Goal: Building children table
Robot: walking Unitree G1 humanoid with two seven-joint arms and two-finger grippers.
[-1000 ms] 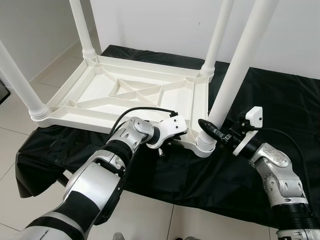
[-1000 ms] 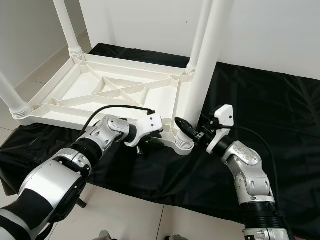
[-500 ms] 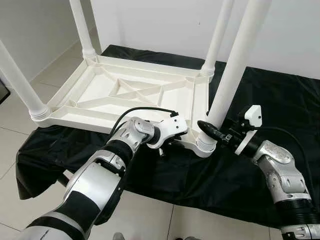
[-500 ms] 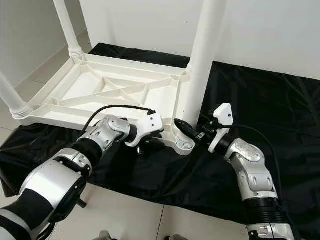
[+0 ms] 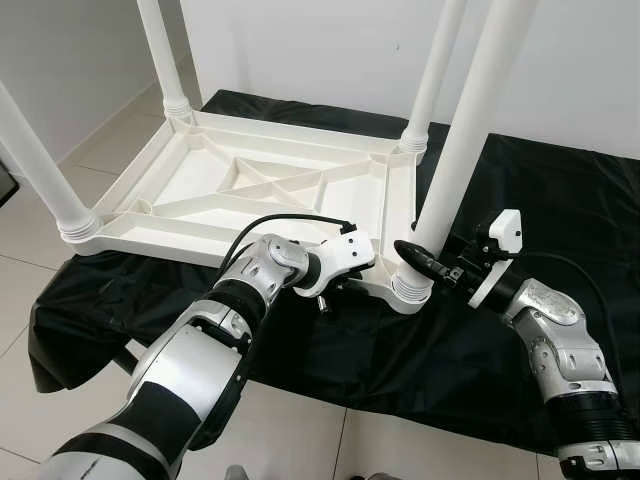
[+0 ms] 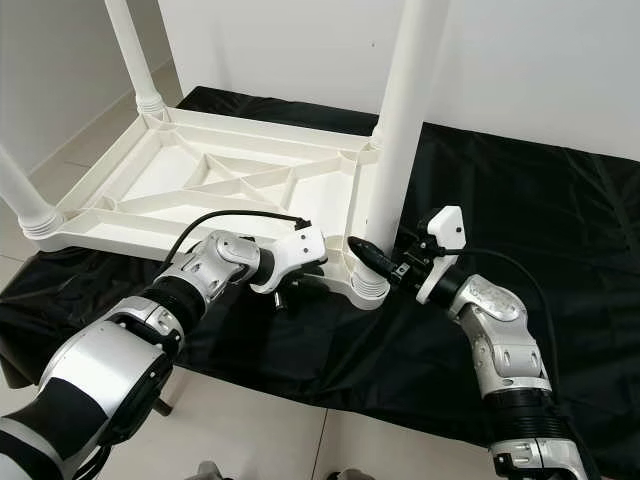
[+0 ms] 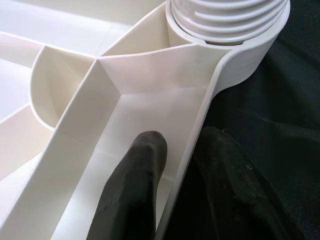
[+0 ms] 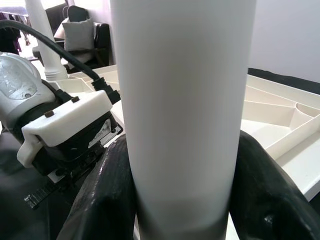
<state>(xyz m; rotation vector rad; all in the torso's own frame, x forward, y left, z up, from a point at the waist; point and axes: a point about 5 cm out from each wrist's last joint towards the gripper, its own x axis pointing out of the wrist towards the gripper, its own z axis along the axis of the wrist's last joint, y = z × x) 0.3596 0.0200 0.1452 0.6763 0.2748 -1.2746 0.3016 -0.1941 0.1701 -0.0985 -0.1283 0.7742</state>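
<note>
No readable text, labels, brands, numbers or signs on anything in view.

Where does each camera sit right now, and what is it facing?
Head stereo pair: looks down at the upturned table on the black cloth; both silver arms show.
Left wrist: looks along the left pincer straddling the table's rim wall.
Right wrist: looks along the right pincer clamped round the near leg.
Shared: that leg.

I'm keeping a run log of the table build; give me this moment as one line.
stage: fitting leg | left claw: partly open astride table rim | right claw: shut on table leg near socket | table: upside down on black cloth
</note>
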